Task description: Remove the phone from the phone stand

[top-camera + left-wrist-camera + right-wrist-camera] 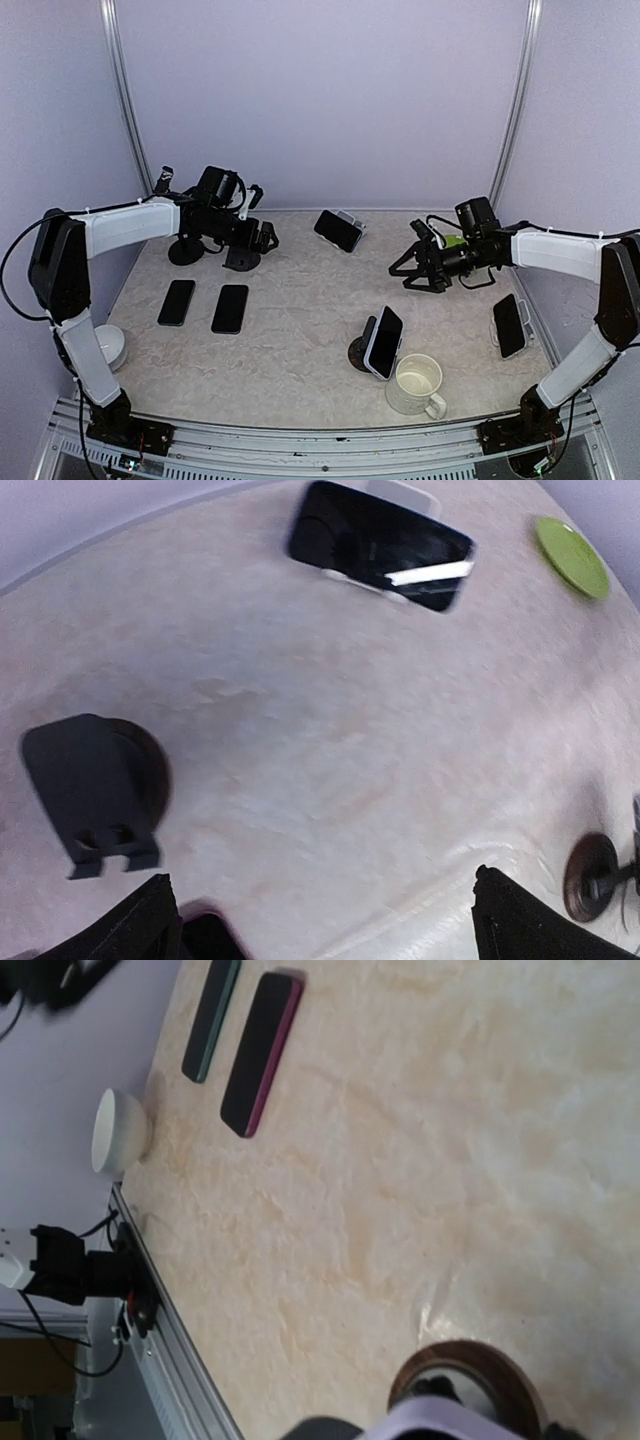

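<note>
A black phone (338, 230) leans on a white stand at the back centre; it also shows in the left wrist view (380, 545). A lilac-cased phone (384, 342) stands on a round brown-based stand (470, 1375) at front centre. A third phone (509, 325) stands on a stand at the right. My left gripper (265, 236) hovers at the back left, open and empty, its fingertips (155, 915) wide apart. My right gripper (408, 270) hovers right of centre, open and empty; its fingers do not show in the right wrist view.
Two phones (176, 302) (230, 308) lie flat at the left. Two empty black stands (185, 250) (241, 261) sit under the left arm. A cream mug (415, 385) stands at the front, a white bowl (108, 345) off the left edge, a green disc (570, 555) at the back right.
</note>
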Tool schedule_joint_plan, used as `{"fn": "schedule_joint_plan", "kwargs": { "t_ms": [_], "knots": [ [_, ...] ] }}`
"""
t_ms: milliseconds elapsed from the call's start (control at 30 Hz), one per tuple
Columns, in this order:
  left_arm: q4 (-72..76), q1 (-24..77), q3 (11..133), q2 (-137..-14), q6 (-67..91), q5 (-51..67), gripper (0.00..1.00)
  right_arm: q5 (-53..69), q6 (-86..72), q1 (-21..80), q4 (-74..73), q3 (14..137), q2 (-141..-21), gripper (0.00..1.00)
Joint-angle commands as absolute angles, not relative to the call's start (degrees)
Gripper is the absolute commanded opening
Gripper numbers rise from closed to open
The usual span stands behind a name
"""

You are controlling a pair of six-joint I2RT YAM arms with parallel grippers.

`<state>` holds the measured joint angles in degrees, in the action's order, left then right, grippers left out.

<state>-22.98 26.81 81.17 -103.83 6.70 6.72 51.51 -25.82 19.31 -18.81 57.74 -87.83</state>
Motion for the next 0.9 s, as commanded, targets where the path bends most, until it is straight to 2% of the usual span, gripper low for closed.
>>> {"fn": "schedule_joint_plan", "kwargs": {
  "t_ms": [0, 167, 467, 867],
  "knots": [
    [-17.9, 34.0, 73.1, -98.0, 3.7, 13.8, 0.99, 52.1, -24.4, 18.8, -17.3, 54.7, -85.1, 0.96],
    [-9.8, 42.4, 62.1, -94.0, 3.6, 14.8, 0.98, 52.4, -25.1, 18.7, -16.1, 51.9, -83.6, 0.95],
    [11.1, 57.2, 46.2, -93.4, 1.2, 6.9, 0.99, 53.5, -27.4, 18.8, -14.9, 47.7, -80.9, 0.95],
    [27.0, 64.8, 46.7, -105.7, -0.5, 1.4, 0.99, 54.2, -27.9, 18.5, -17.4, 47.8, -79.8, 0.95]
  ]
}}
